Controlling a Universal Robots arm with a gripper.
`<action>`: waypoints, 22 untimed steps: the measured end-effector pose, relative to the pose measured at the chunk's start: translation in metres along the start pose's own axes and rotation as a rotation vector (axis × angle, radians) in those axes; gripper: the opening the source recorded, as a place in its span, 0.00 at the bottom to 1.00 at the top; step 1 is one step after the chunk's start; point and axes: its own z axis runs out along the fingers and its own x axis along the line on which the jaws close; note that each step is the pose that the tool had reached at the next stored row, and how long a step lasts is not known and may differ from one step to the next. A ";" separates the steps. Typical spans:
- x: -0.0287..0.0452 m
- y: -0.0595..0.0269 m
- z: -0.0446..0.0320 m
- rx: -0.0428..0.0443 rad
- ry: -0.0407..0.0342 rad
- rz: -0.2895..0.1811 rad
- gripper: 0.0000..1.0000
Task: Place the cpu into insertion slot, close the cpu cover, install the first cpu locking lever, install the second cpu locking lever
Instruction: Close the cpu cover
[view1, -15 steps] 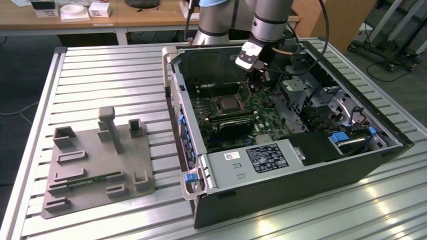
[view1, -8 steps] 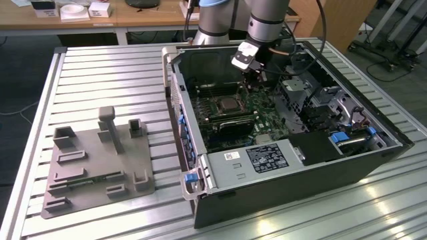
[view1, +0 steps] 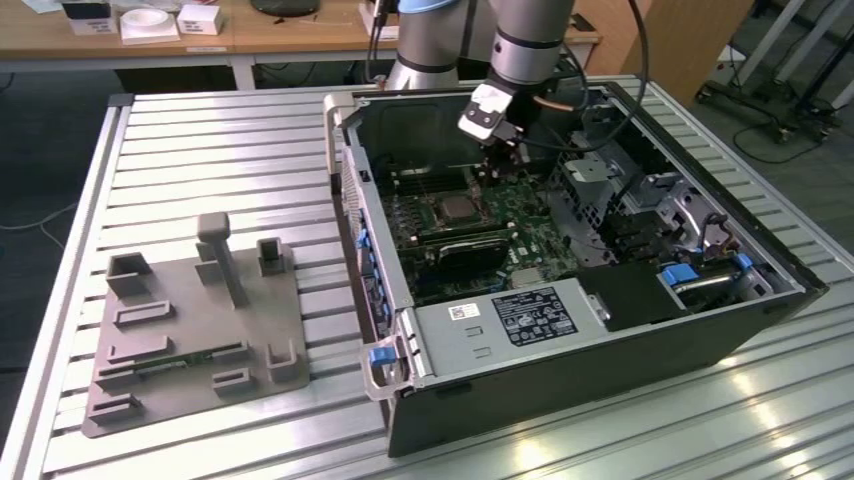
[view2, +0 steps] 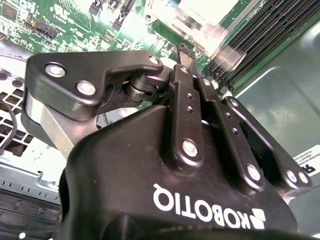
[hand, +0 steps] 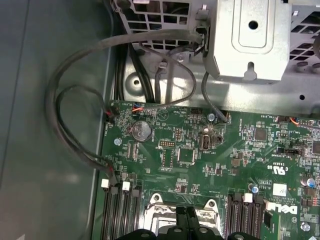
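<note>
On the exterior view's left, a grey fixture plate (view1: 187, 340) lies on the slatted table (view1: 200, 130). Next comes the open computer case (view1: 574, 375), with its green circuit board (view1: 534, 230) facing up. The insertion slot (view1: 455, 208) sits near the board's middle, dark in the centre with a silvery rim. Whether the cpu lies in it, I cannot tell. I, the gripper (view1: 506, 163), hang just to the exterior view's right of the slot, pointing down into the case. My 2 fingers (hand: 181, 217) are pressed together, with nothing visible between them. In the first wrist view they are at the slot's metal rim, with memory slots (hand: 117, 215) on both sides. I cannot tell if they touch it.
</note>
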 end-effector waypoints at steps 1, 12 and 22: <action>0.0001 -0.0008 0.0000 0.0001 0.0000 0.000 0.10; 0.0003 -0.0030 0.0000 -0.0001 0.0002 0.000 0.10; 0.0011 -0.0132 0.0002 0.0000 0.0003 0.000 0.10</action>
